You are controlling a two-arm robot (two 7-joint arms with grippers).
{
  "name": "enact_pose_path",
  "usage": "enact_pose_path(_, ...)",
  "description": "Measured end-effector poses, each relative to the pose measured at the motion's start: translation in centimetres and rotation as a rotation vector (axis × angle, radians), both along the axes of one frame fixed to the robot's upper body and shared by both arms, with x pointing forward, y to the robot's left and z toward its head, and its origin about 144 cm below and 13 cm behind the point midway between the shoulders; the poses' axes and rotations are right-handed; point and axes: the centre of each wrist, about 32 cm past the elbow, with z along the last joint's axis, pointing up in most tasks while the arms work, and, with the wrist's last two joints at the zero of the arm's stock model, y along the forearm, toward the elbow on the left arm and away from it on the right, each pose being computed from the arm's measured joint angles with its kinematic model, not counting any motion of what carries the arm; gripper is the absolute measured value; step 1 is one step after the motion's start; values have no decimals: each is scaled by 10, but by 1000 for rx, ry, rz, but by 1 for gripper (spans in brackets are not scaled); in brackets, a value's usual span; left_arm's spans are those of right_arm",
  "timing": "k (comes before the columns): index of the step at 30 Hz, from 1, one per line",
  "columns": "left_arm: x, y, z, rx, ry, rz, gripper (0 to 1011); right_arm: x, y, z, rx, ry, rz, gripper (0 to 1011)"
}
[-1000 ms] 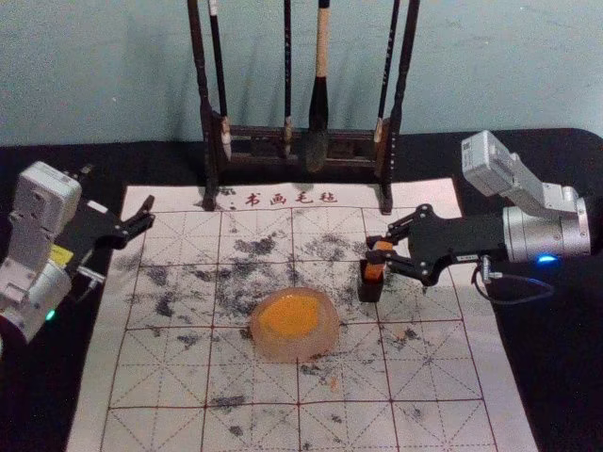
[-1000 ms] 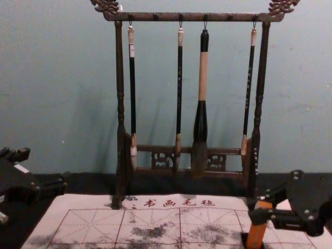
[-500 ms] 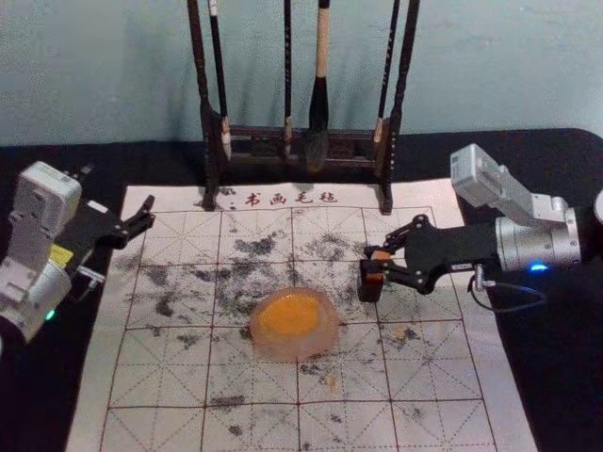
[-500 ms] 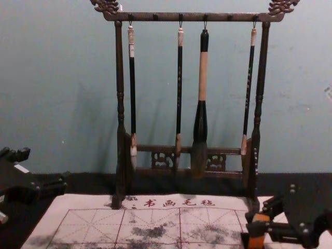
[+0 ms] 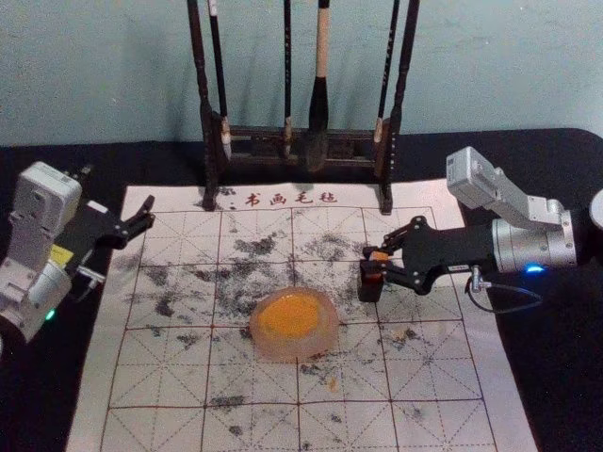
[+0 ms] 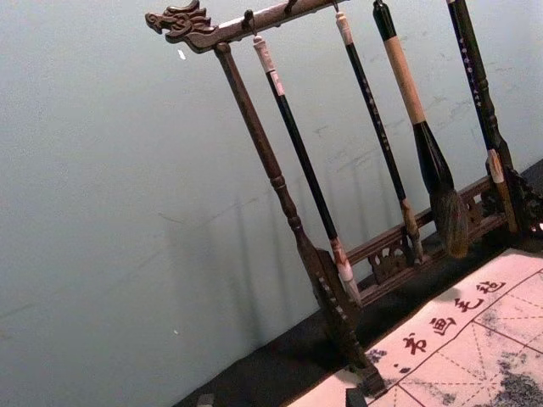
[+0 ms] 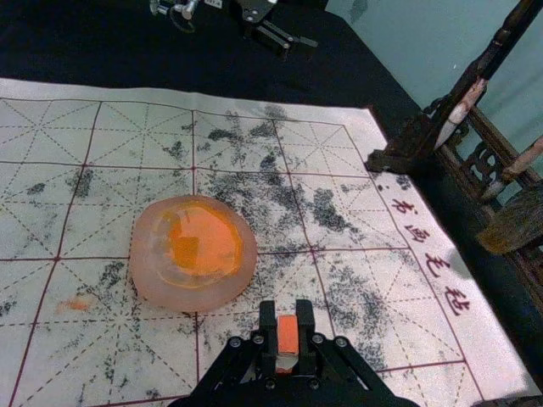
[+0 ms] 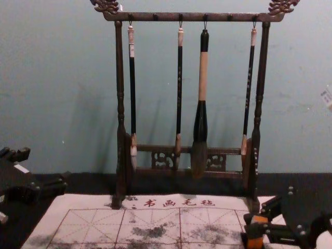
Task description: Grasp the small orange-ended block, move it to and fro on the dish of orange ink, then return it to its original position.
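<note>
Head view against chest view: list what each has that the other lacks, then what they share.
Head view: the dish of orange ink. Chest view: the brush rack's top bar with its carved ends. Both: the orange block held by the right gripper, the open left gripper, the hanging brushes and the mat.
</note>
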Motion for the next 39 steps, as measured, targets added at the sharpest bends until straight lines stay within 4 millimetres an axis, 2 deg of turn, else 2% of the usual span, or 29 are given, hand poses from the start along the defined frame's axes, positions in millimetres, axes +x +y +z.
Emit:
enact_pose_path(9,0,0,0,0,0,0,1001,0,0,0,0,1,0,162)
enact_pose_path(16,0,0,0,0,0,0,1001,0,0,0,0,1,0,411)
enact_pose_path(17,0,0,0,0,0,0,1001,0,0,0,0,1,0,411)
enact_pose_path(18,0,0,0,0,0,0,1001,0,0,0,0,1,0,473)
enact_pose_path(21,0,0,0,0,0,0,1001,0,0,0,0,1,0,568)
enact_pose_path(22,0,0,0,0,0,0,1002,0,0,0,0,1,0,568)
enact_pose_path(23,0,0,0,0,0,0,1001,0,0,0,0,2,0,638)
enact_pose_path(31,0,0,0,0,0,0,1001,0,0,0,1,2,0,865)
enact_pose_path(35,0,0,0,0,0,0,1001,-5,1,4,54,-33,-39,979)
enact_pose_path(39,0,0,0,0,0,0,1001,-14,1,8,119,-86,-115,1000)
